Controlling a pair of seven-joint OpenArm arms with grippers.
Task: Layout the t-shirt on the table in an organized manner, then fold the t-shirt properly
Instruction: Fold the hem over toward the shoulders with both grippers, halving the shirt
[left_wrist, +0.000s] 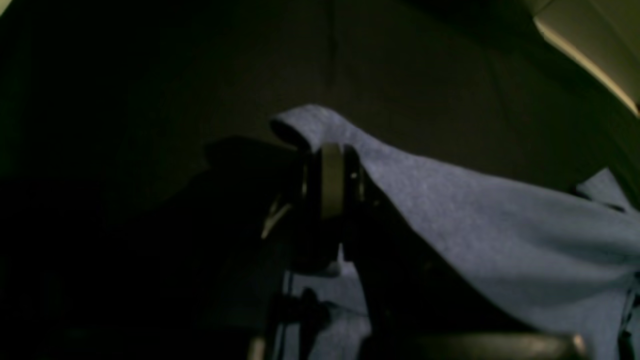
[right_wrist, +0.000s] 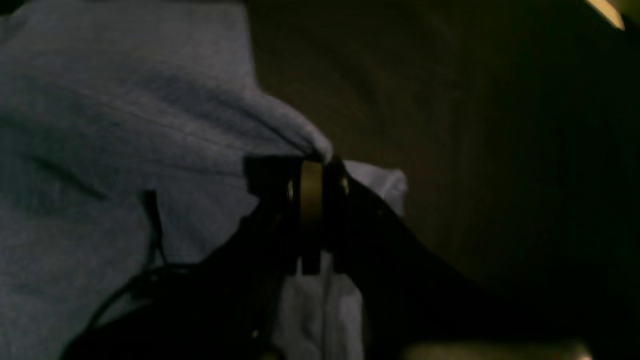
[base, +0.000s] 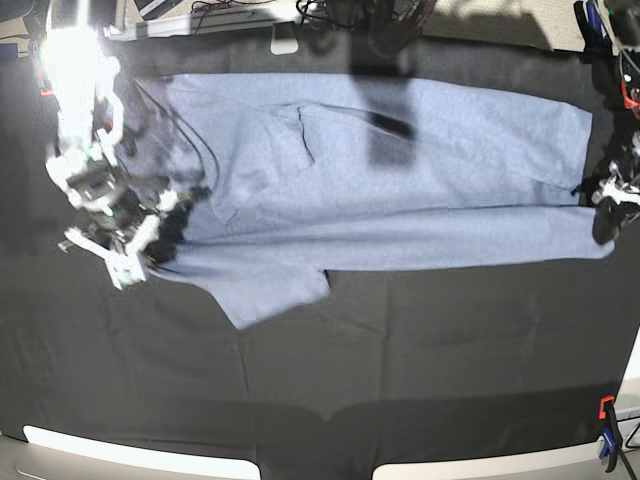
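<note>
- Both jaws pinching t-shirt (base: 400, 170) edges: left gripper (left_wrist: 332, 150), right gripper (right_wrist: 312, 167).
- Shirt stretched between them, partly doubled lengthwise on tabletop (base: 420, 350).
- One sleeve sticks out; folding looks begun, most left.

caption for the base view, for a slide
Both hands, left hand and right hand, shut on opposite ends of the t-shirt stretched across the table.

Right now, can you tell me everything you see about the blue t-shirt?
The t-shirt is soft heathered blue-grey cloth, stretched sideways across the black table. It lies mostly flat with a few creases, and one short sleeve pokes toward the near edge. No lettering shows. The right pincer and the left pincer are each shut on a pinch of its fabric at opposite ends.
</note>
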